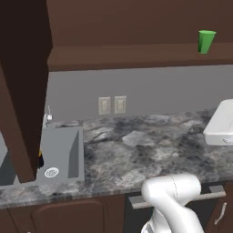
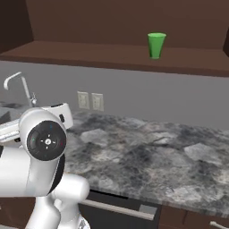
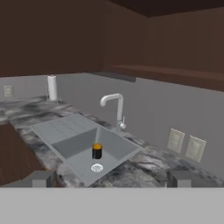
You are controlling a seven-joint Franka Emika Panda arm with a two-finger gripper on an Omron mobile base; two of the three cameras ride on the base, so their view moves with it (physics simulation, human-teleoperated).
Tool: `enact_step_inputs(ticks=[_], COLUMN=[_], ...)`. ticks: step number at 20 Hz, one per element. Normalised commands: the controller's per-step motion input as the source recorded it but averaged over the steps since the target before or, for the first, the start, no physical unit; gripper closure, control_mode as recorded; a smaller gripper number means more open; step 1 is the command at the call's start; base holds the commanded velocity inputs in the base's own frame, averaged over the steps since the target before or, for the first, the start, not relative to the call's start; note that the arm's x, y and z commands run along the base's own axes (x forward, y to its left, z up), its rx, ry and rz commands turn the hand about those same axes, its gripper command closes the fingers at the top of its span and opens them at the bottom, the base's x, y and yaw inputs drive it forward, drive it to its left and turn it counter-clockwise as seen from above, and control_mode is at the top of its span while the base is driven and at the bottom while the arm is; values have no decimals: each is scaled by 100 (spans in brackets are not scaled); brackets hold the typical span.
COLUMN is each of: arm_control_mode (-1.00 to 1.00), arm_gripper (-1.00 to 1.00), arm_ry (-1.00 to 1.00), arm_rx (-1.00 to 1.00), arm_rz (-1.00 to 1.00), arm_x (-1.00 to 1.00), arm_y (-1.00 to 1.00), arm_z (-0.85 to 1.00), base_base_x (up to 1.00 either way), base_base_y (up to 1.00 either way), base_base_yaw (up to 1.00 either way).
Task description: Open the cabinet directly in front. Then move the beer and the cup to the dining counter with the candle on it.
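Note:
The cabinet (image 1: 136, 57) stands open, its dark door (image 1: 22, 91) swung out at the left. On its shelf (image 2: 89, 53) stands the green cup (image 1: 206, 42), upright at the right end, also the cup (image 2: 156, 44) from the other side. My gripper (image 3: 112, 180) is open, its two fingertips (image 3: 43, 178) far apart with nothing between them. It looks over the sink, well to the left of the cup. The beer, the dining counter and the candle are out of view.
A grey sink (image 3: 65, 131) with a chrome faucet (image 3: 114, 107) is set in the marbled worktop (image 1: 145, 145); a black-and-orange cylinder (image 3: 97, 151) stands in it. A paper roll (image 3: 52, 87) stands beyond. A white part of my arm sits at the right in one view. My arm (image 2: 44, 147) fills the left.

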Motion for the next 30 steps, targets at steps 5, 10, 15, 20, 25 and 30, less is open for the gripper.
enact_step_inputs(ticks=[5,10,15,20,25,30], arm_control_mode=[100,100,100,100,100,100], arm_gripper=[-100,-100,-100,-100,-100,-100], arm_ry=[0,0,0,0,0,0], arm_rx=[0,0,0,0,0,0], arm_rz=[0,0,0,0,0,0], arm_x=[0,0,0,0,0,0], arm_y=[0,0,0,0,0,0], arm_z=[0,0,0,0,0,0], base_base_x=[68,99,100,100,100,99], base_base_y=[-31,-4,-4,-23,-32,-18], base_base_yaw=[-29,-5,7,7,9,13])
